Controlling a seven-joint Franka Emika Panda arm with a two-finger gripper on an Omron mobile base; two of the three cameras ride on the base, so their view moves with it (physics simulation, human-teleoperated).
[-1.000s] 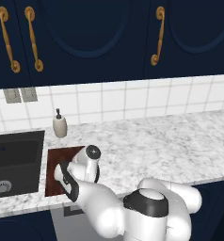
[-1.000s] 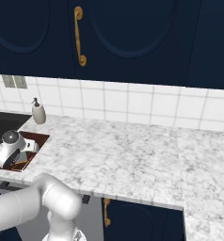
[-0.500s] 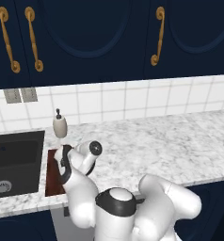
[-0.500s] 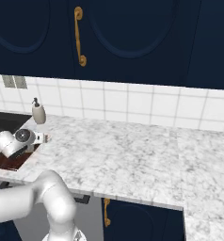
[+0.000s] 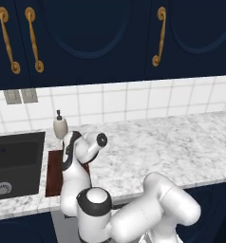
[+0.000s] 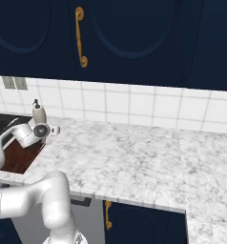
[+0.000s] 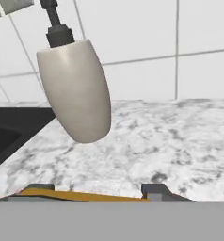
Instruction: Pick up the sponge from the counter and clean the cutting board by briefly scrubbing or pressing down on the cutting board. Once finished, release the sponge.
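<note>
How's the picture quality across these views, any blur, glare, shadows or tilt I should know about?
Left base view: even, flat light, no glare on the counter, slightly soft. Right base view: the same flat light, faint shading under the cabinets. Hand view: rolled, so the soap dispenser leans; the sponge is a cropped yellow sliver at the bottom.

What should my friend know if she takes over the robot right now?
Gripper: shut on the sponge, whose yellow strip shows between the fingertips in the hand view.
Things: cutting board lies on the counter beside the sink; the soap dispenser stands just ahead of the hand.
Done: sponge gripped.
Left: press or scrub it on the board, then let it go.
</note>
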